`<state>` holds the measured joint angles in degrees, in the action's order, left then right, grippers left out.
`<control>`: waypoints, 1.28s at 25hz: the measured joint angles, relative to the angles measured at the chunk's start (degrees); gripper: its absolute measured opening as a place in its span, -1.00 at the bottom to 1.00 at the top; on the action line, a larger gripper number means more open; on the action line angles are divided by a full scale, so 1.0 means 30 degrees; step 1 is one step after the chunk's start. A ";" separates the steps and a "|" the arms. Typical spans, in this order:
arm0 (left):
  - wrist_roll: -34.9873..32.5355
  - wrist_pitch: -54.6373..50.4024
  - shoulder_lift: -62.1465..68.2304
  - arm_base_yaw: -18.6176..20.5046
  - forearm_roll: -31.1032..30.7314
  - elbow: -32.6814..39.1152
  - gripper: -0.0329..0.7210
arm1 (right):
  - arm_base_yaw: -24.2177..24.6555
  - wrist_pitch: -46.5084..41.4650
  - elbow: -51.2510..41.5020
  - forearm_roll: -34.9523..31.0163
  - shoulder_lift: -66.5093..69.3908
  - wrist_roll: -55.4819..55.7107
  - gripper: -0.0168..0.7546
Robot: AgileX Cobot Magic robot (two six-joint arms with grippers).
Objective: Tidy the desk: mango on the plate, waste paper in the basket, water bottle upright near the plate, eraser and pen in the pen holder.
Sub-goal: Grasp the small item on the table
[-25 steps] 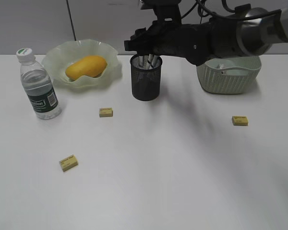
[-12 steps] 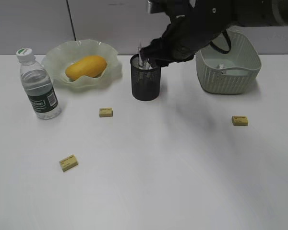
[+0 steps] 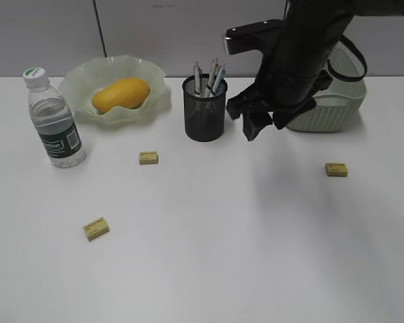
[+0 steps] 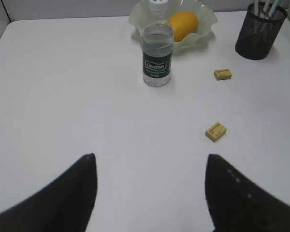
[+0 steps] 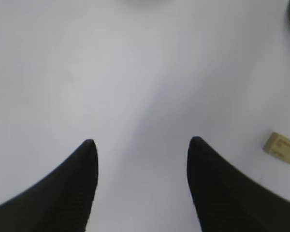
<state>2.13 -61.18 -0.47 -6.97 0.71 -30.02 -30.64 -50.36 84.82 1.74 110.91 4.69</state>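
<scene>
Mango (image 3: 120, 93) — smooth, yellow-orange — lies in wavy green plate (image 3: 77, 79); right tool (image 5: 141, 145) spread wide, empty.

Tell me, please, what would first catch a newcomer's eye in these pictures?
Most striking is the big black right arm hanging over the desk's back right, between the pen holder full of pens and the basket. Next comes the yellow mango in the plate at back left.
</scene>
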 joint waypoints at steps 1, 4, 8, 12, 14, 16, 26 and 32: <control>0.0000 0.0000 0.0000 0.0000 0.0000 0.0000 0.49 | 0.0000 -0.0448 0.0000 0.0000 -0.0222 -0.0091 0.27; 0.0000 0.0000 0.0000 0.0000 0.0000 0.0000 0.49 | 0.0000 -0.1756 0.0000 0.0000 -0.0980 -0.0305 0.29; 0.0000 0.0000 0.0000 0.0000 0.0000 0.0000 0.49 | 0.0000 -0.2549 -0.0508 0.0000 -0.2606 -0.0629 0.29; 0.0000 0.0000 0.0000 0.0000 0.0000 0.0000 0.49 | 0.0000 -0.2466 -0.2326 0.0000 -0.5206 -0.0676 0.29; 0.0000 0.0000 0.0000 0.0000 0.0000 0.0000 0.49 | 0.0000 -0.2022 -0.3620 0.0000 -0.6678 -0.0700 0.29; 0.0000 0.0000 0.0000 0.0000 0.0000 0.0000 0.49 | 0.0000 -0.1533 -0.5230 0.0000 -0.8393 -0.0708 0.29; 0.0000 0.0000 0.0000 0.0000 0.0000 0.0000 0.49 | 0.0000 -0.0045 -1.2042 0.0170 -1.6854 -0.0737 0.29; 0.0000 0.0000 0.0000 0.0000 0.0000 0.0000 0.49 | 0.0000 -0.0023 -1.5494 0.0616 -2.2044 -0.0737 0.29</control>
<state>2.13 -61.18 -0.47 -6.97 0.71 -30.02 -30.64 -50.42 38.34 3.59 44.77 2.48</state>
